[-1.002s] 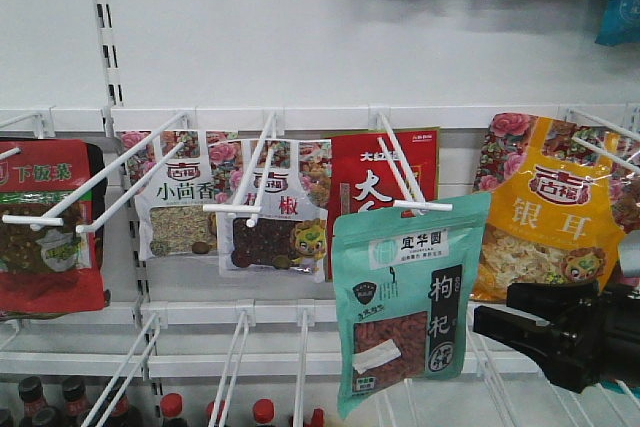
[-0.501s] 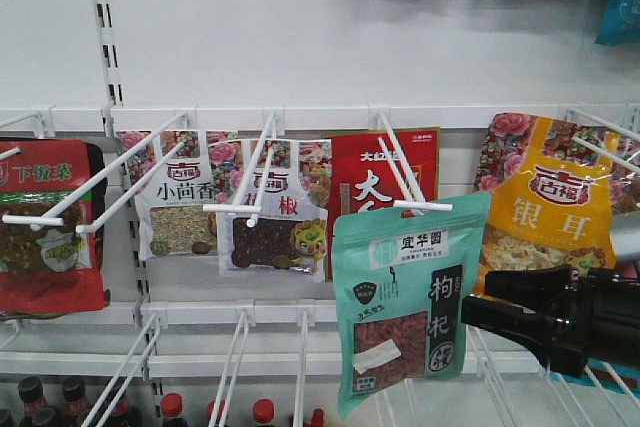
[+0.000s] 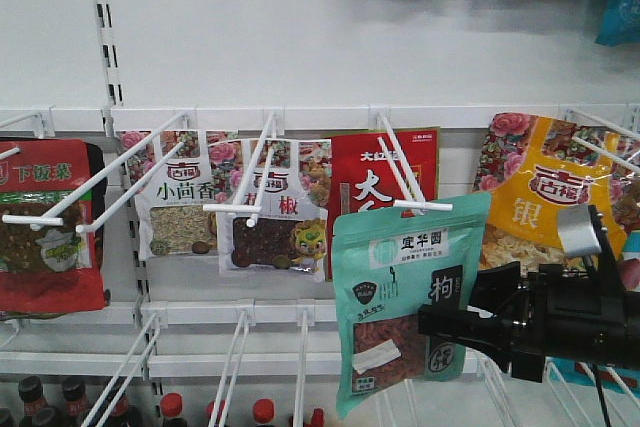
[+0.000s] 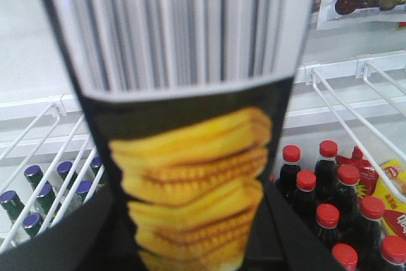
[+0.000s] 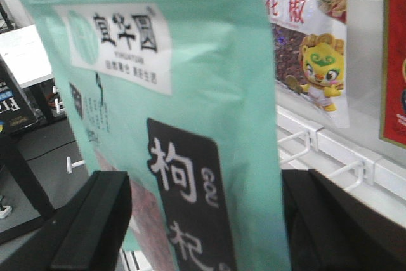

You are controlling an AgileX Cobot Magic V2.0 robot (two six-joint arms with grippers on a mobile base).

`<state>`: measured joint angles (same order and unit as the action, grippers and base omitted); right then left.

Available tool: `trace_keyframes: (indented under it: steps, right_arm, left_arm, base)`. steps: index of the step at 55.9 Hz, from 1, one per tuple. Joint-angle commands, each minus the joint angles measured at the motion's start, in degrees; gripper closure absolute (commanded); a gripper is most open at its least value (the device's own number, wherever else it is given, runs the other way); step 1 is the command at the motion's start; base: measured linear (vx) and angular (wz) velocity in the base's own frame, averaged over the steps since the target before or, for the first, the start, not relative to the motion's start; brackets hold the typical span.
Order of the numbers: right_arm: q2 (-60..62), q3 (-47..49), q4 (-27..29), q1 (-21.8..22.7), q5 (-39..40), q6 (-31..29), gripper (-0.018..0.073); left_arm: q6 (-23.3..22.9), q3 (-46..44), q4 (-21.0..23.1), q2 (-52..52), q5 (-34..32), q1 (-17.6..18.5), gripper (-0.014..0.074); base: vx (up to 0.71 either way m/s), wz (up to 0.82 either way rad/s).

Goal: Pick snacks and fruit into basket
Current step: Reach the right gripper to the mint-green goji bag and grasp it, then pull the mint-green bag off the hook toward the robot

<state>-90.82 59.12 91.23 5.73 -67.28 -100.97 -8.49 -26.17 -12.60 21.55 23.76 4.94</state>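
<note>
A teal snack pouch (image 3: pixel 398 277) with a clear window of red berries hangs from a white hook at the front of the shelf. My right gripper (image 3: pixel 432 325) reaches in from the right at the pouch's lower half. In the right wrist view the teal pouch (image 5: pixel 209 93) hangs between the spread black fingers (image 5: pixel 95 220) of my right gripper (image 5: pixel 206 223), which is open. My left gripper (image 4: pixel 190 249) is shut on a black snack pack (image 4: pixel 190 157) printed with a barcode and yellow crisps. The fruit and the basket are out of view.
More pouches hang behind on the white wall: yellow (image 3: pixel 540 207), red (image 3: pixel 385 182), two white ones (image 3: pixel 185 202), a red one far left (image 3: pixel 45 227). White wire hooks (image 3: pixel 250 187) jut forward. Red-capped bottles (image 4: pixel 330 188) and purple-capped bottles (image 4: pixel 38 188) stand below.
My right gripper has moved left and slightly up, from clear of the teal pouch to overlapping its right edge, and now stands around it.
</note>
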Motion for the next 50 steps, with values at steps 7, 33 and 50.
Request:
trace_keyframes:
  steps: [7,33,50]
  right_arm:
    - [1.9,1.8,4.0,-2.8,-6.1,-0.2,0.003]
    - [1.9,1.8,4.0,-4.8,2.7,0.0,0.0364]
    - [3.7,1.7,-0.9,-4.8,-2.9,4.1,0.0572]
  left_arm:
    - [-0.3,-2.2,-0.4,0.3,-5.9,0.0,0.0469]
    - [-0.3,-2.2,-0.4,0.3,-5.9,0.0,0.0469]
    - [-0.3,-2.2,-0.4,0.3,-5.9,0.0,0.0469]
  base:
    - [0.0,0.0]
    - [0.0,0.0]
    - [0.0,0.0]
